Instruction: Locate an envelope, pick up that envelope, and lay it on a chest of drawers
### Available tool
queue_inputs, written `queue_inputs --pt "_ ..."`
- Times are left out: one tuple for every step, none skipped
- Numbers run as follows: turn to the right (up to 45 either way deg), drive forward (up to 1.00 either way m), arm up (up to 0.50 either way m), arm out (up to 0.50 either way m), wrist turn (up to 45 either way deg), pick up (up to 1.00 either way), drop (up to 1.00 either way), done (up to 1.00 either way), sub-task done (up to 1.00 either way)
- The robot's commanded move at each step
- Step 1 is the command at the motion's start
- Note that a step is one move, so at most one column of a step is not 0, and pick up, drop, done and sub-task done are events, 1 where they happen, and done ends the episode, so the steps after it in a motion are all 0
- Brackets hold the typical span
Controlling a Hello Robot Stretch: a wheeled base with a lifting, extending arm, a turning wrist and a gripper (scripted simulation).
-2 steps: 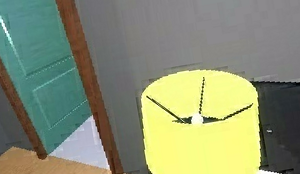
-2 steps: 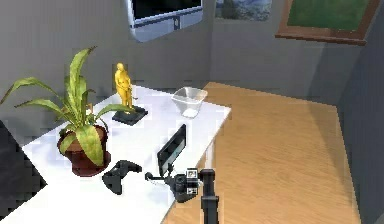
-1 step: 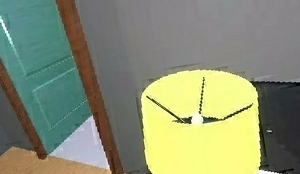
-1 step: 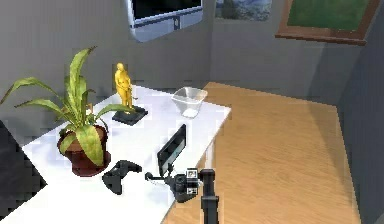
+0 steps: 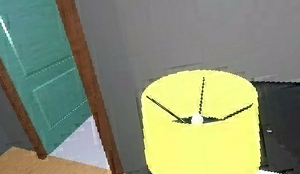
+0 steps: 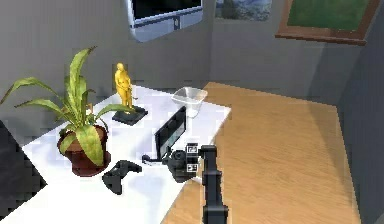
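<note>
Cylindrical yellow lampshade; dark thin-fingered hand against smooth white tabletop.

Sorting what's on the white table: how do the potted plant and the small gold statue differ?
The potted plant is green and leafy in a reddish-brown pot; the gold statue is a yellow figure on a dark base. The plant is broader and taller than the statue. Both stand upright on the white table.

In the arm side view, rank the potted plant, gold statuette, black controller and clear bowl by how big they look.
1. potted plant
2. gold statuette
3. black controller and clear bowl look alike, and the controller is nearer the camera, so I won't rank them.
</note>
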Motion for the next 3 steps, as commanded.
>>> queue_inputs --pt "0.0 0.00 0.26 0.00 0.0 0.00 0.00 0.00 0.00" --pt "0.0 0.00 0.00 0.00 -45.0 0.00 0.00 0.00 0.00" --pt "0.0 0.00 0.00 0.00 -45.0 0.00 0.00 0.00 0.00"
